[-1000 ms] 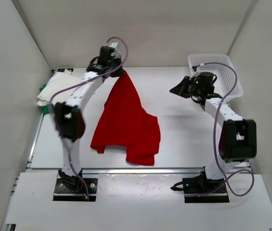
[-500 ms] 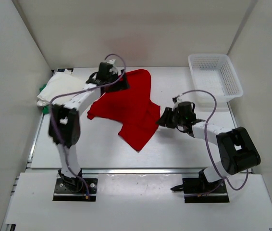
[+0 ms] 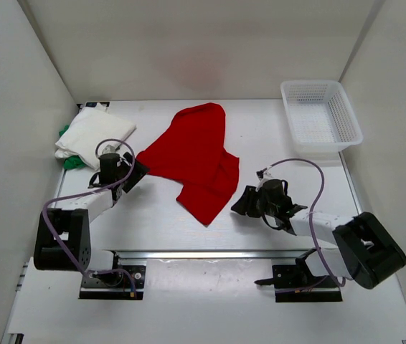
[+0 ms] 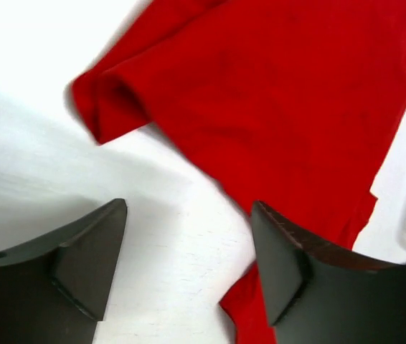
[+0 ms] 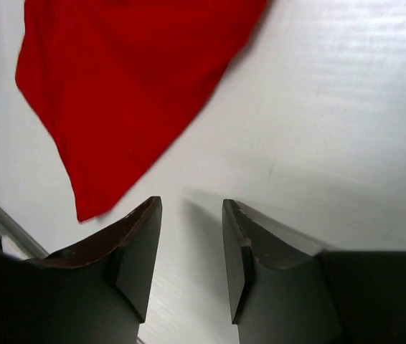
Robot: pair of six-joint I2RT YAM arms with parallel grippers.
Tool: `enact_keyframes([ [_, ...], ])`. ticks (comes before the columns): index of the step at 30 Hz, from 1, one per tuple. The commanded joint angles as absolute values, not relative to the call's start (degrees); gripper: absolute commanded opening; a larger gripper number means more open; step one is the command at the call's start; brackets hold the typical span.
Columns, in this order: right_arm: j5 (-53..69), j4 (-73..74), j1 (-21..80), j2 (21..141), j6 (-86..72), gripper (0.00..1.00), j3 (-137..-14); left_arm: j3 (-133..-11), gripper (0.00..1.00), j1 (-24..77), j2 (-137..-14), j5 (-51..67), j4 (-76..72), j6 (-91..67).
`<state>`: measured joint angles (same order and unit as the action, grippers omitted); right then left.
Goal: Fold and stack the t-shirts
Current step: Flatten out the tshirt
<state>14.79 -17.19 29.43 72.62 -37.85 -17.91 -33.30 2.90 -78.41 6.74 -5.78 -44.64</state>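
Left end effector spread empty, soft crumpled red t-shirt

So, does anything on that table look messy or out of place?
The red shirt lies rumpled and askew in the middle, partly flopped over itself, not neatly folded. At the left, the folded white shirt covers the green one, which pokes out underneath.

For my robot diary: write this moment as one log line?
red shirt: loose on table, unfolded | left gripper: open, empty | right gripper: open, empty | white shirt: on green shirt
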Motion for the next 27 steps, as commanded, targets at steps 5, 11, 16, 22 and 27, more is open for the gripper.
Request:
enact_keyframes([
  [5,14.1,-25.0,26.7,83.7,-38.2,0.36,-25.5,-33.2,0.85,0.7,-78.9,6.4,-14.5,-52.5],
  [11,15.7,-25.0,25.0,88.9,-39.4,0.36,-28.8,-37.0,0.71,2.1,-86.0,8.1,-15.0,-55.6],
  [16,13.5,-23.7,23.6,86.5,-39.0,0.42,-28.0,-36.1,0.70,3.2,-83.5,2.1,-13.5,-54.3],
  [22,15.1,-23.7,22.6,91.4,-38.6,0.36,-31.2,-38.5,0.68,4.9,-86.6,-0.3,-11.9,-53.2],
  [27,17.9,-25.8,21.9,95.0,-39.7,0.19,-34.4,-38.2,0.53,4.9,-89.3,-0.2,-13.2,-53.1],
])
